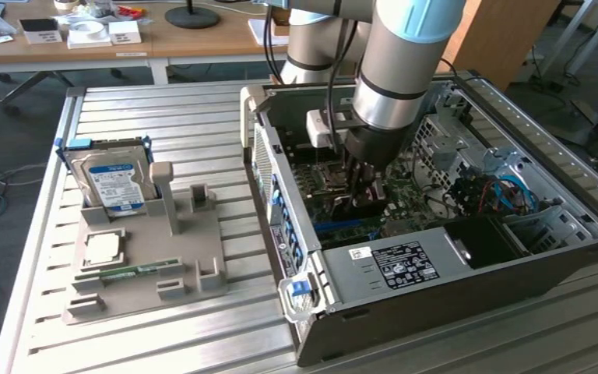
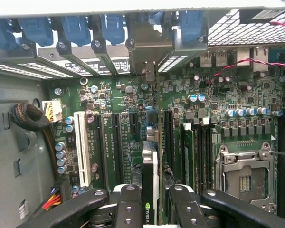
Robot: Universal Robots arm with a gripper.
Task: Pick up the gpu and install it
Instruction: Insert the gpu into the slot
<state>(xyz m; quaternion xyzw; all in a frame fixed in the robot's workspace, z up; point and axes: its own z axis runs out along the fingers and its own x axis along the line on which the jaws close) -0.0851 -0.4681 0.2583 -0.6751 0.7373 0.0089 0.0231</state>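
Note:
My gripper (image 1: 364, 185) reaches down into the open computer case (image 1: 310, 234), low over the green motherboard (image 1: 423, 206). In the wrist view the gpu (image 2: 150, 175) stands on edge between my black fingers (image 2: 128, 209), with its dark face and a green logo showing. My gripper (image 2: 154, 213) is shut on the gpu. The card runs along a slot in the motherboard (image 2: 109, 99), and its silver end bracket (image 2: 149, 47) sits at the rear slot openings under the blue clips. Whether the card's lower edge is seated in the slot, I cannot tell.
A grey holder (image 1: 200, 241) on the slatted table (image 1: 164, 109) carries a blue-labelled hard drive (image 1: 112, 183), a processor chip (image 1: 103, 249) and a memory stick (image 1: 133, 272). Inside the case are a power supply (image 1: 403, 265), a processor socket (image 2: 242, 178), a white slot (image 2: 81, 147) and cables (image 2: 31, 118).

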